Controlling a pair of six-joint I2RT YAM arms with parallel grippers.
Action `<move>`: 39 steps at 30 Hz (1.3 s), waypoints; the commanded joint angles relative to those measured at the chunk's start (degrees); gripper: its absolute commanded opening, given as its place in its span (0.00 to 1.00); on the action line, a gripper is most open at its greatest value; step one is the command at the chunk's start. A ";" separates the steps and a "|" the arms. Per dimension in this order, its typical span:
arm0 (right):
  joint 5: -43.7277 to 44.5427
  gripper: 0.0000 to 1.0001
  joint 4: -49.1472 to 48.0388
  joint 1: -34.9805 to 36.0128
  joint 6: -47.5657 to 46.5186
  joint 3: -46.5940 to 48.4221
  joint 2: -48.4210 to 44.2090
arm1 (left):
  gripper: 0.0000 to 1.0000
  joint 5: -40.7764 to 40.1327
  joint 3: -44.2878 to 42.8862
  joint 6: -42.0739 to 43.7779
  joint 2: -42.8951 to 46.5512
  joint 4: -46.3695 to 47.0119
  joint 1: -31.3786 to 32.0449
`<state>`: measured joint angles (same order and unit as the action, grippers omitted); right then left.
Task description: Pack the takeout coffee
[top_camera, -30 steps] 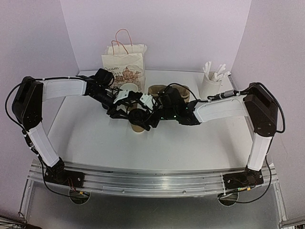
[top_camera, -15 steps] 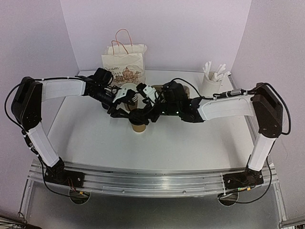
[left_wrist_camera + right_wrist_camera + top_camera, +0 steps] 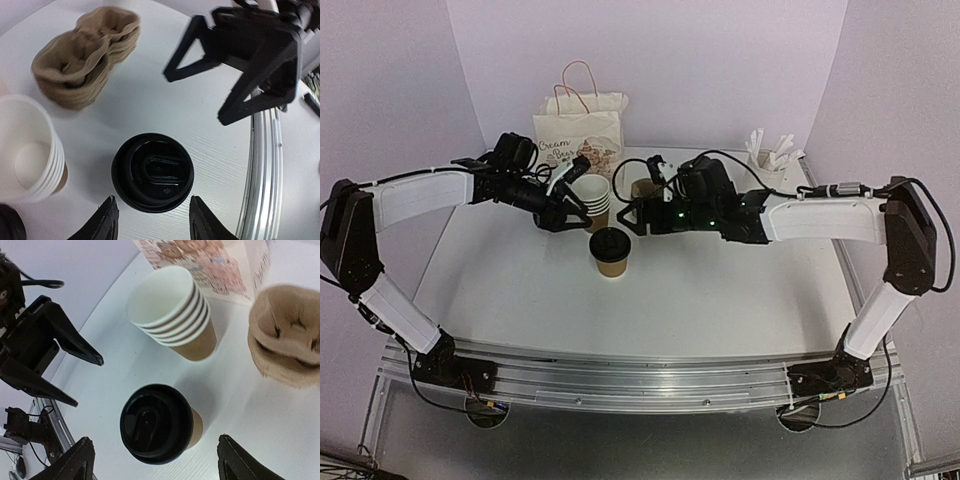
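Small brown paper cup with round black plastic lid (image 3: 610,250): upright, centre of white table (image 3: 520,290), untouched. Left gripper (image 3: 572,213), right gripper (image 3: 626,217): just beyond cup, jaws spread, empty. Stack of lidless brown cups (image 3: 592,197) between them. Printed paper bag (image 3: 578,140) farthest.

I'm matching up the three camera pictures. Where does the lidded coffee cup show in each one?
Top view: the lidded coffee cup stands near the middle of the picture.
Left wrist: the cup sits low, at centre.
Right wrist: the cup sits low, near centre.
Shared landmark: the stack of open cups beside it, in all three views.
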<state>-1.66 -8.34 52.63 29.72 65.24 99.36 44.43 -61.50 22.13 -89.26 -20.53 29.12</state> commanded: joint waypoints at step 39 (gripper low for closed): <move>-14.60 0.32 2.95 -3.14 23.48 2.71 10.95 | 0.27 -1.62 19.08 -37.60 -3.88 31.60 0.48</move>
<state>-15.37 -5.04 49.27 52.83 66.08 108.81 42.94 -42.40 -17.60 -92.29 10.54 28.89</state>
